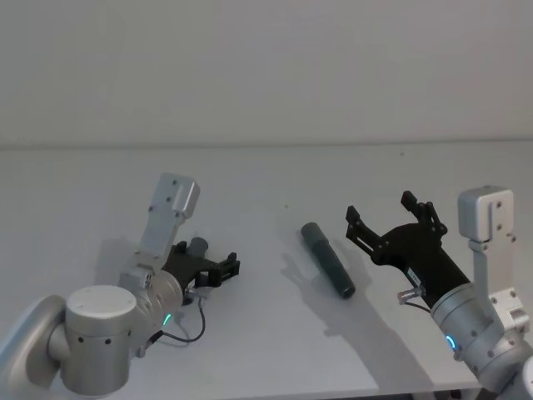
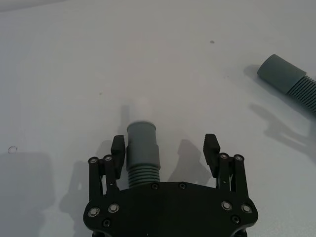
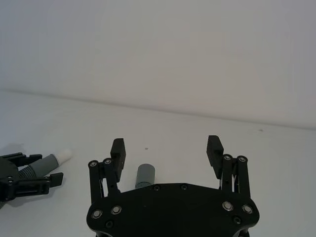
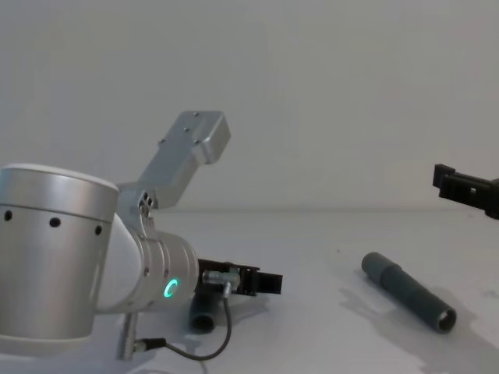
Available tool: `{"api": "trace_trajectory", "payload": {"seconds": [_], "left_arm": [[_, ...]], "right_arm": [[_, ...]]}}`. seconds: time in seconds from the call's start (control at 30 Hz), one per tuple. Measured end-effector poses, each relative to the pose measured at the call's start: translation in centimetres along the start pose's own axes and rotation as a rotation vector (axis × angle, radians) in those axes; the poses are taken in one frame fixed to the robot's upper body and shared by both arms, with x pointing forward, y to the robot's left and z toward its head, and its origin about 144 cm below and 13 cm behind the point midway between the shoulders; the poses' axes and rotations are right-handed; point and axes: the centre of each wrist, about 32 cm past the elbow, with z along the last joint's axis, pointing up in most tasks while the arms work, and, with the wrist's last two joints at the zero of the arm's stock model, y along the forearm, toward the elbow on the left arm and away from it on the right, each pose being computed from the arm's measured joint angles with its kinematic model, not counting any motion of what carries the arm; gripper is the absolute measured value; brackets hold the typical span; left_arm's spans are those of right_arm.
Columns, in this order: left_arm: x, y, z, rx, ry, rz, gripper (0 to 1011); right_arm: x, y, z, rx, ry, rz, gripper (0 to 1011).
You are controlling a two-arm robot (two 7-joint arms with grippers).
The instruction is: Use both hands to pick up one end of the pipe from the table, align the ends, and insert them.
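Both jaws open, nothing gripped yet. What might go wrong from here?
1. The bent piece sits off-centre in the left gripper, against one jaw; closing may shove or twist it.
2. The straight piece lies loose on the table, apart from the right gripper; being round, it may roll when touched.

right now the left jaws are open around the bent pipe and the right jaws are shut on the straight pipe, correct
No: the head view shows the right gripper, jaws open and empty, raised beside the straight pipe, which lies on the table. The left gripper is open around the bent pipe.
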Motion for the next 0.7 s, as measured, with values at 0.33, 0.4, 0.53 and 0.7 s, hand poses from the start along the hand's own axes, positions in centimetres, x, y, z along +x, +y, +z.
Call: {"api": "trace_trajectory", "payload": {"seconds": [0.33, 0.4, 0.53, 0.7], "left_arm": [[-0.04, -0.11, -0.02, 0.014, -0.011, 0.006, 703], [-0.03, -0.10, -0.04, 0.017, -0.012, 0.008, 647], [-0.01, -0.05, -0.06, 0.022, -0.014, 0.011, 531], [0.03, 0.03, -0.04, 0.026, -0.016, 0.015, 375]], "right_arm": [[0.00, 0.00, 0.00, 0.000, 0.000, 0.000, 1002], [0.00, 0.00, 0.00, 0.000, 0.000, 0.000, 1002], [0.00, 0.00, 0.00, 0.000, 0.000, 0.000, 1002], [0.00, 0.00, 0.00, 0.000, 0.000, 0.000, 1002]]}}
